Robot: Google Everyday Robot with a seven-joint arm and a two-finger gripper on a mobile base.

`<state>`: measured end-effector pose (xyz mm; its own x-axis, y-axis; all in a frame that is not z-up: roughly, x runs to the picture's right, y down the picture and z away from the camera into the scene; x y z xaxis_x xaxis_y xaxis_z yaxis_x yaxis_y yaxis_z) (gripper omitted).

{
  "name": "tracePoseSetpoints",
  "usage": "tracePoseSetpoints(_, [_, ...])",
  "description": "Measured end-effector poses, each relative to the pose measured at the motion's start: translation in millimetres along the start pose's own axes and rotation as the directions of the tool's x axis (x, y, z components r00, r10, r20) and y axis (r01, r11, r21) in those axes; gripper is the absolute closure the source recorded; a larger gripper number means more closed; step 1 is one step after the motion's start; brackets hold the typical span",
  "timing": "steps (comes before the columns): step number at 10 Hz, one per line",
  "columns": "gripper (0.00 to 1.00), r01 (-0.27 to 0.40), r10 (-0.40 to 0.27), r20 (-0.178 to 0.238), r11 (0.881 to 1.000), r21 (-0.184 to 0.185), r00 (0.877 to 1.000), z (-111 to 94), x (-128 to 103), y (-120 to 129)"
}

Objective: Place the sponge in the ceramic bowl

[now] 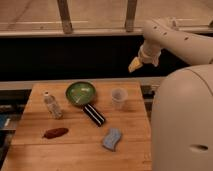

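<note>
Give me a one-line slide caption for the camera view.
Gripper hangs up near the far right of the table; sponge lies near the front, apart from the bowl at the back.

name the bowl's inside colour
Ceramic bowl: glossy green, camera view. Gripper hangs above the table's far edge.

The light-blue wavy-edged sponge [112, 138] lies flat, well apart from the green ceramic bowl [80, 93]; the claw [136, 64] hangs high above.

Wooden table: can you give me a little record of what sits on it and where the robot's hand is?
table: wooden
sponge: light blue, front right, on the table
ceramic bowl: green, back centre, sponge not in it
gripper: raised beyond the back right edge, far from the sponge
also there: plastic cup, clear bottle, black striped bar, reddish-brown oblong thing
</note>
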<state>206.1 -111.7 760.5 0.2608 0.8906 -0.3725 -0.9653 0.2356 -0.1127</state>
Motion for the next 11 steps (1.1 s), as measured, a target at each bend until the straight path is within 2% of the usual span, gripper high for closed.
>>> tracePoseSetpoints(11, [0.20,0.000,0.000,0.000,1.000,0.000,1.000,0.0,0.0,0.0])
